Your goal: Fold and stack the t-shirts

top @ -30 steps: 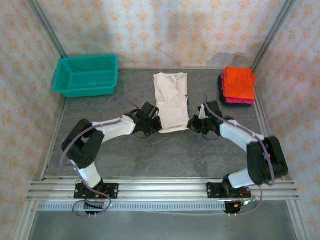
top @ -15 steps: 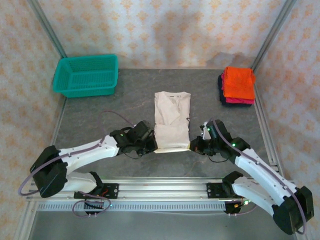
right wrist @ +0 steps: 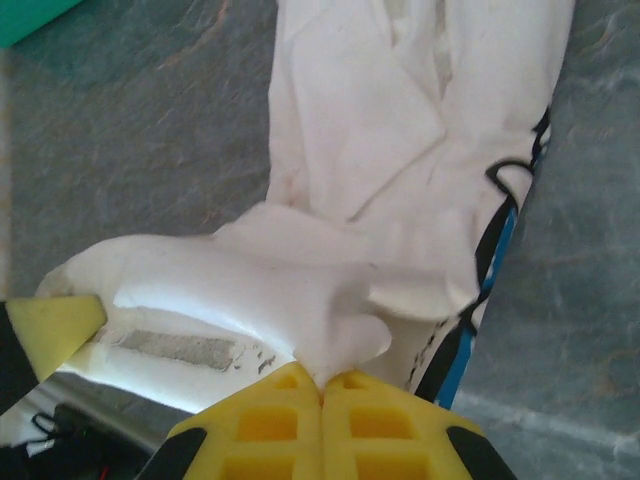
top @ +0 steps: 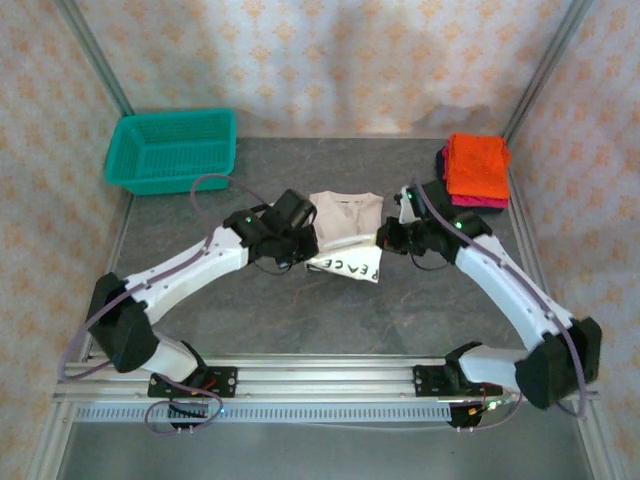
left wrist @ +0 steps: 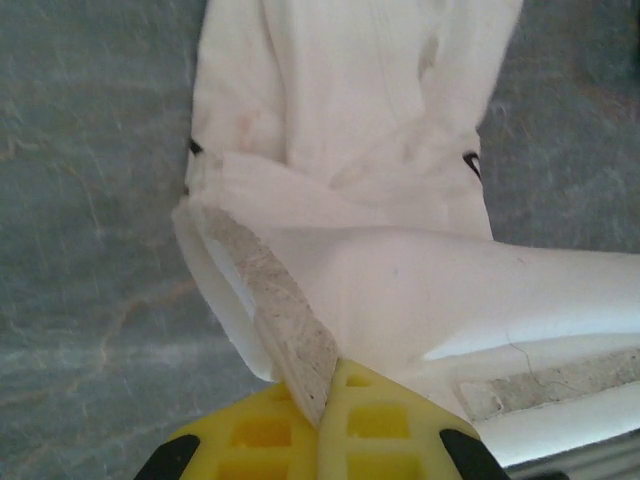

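Observation:
The white t-shirt [top: 345, 215] lies mid-table, collar toward the back. Its near hem is lifted and hangs between my grippers, so a strip with dark lettering [top: 356, 267] faces the camera. My left gripper [top: 303, 248] is shut on the hem's left corner, its yellow fingers [left wrist: 380, 425] pinching the white cloth [left wrist: 350, 150]. My right gripper [top: 384, 240] is shut on the right corner, its yellow pads [right wrist: 270, 425] closed on a bunch of fabric [right wrist: 330, 330]. A black and blue print [right wrist: 480, 300] shows along the shirt's edge. A folded stack [top: 476, 167], orange over pink and dark, sits at the back right.
A teal mesh basket [top: 175, 150] stands at the back left. The grey tabletop [top: 300, 315] is bare between the shirt and the arm bases. Metal frame posts [top: 545, 70] and patterned walls close in the sides and back.
Both grippers have gone from near the front edge up and toward the back, carrying the hem with them. The shirt's lower part has lifted and its lettering now shows.

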Controlling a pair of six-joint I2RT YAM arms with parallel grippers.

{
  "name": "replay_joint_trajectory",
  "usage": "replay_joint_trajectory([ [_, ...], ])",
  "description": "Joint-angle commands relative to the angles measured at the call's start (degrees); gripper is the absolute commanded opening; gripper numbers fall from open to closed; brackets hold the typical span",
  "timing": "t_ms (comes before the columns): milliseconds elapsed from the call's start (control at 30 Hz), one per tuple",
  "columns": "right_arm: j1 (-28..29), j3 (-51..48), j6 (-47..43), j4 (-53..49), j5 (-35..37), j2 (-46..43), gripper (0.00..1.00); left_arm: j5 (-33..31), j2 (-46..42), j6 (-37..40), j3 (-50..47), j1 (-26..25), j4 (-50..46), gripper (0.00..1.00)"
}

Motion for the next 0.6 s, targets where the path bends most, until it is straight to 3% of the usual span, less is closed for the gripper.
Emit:
replay_joint_trajectory([
  [0, -2.8, 6.6, -5.3, 0.9, 3.3, 5.3, 0.00, -2.3, 3.7, 5.6, 5.7, 3.6, -5.2, 0.00],
  [267, -7.6, 17.7, -8.4, 1.2, 0.6, 21.0, 0.00, -0.2, 17.8, 10.4, 19.9, 7.4, -6.8, 0.00],
  [567, -9.1, 23.6, -8.9, 5.6, 3.1, 28.9, 0.00, 0.8, 28.4, 11.8, 31.1, 10.3, -7.1, 0.00],
])
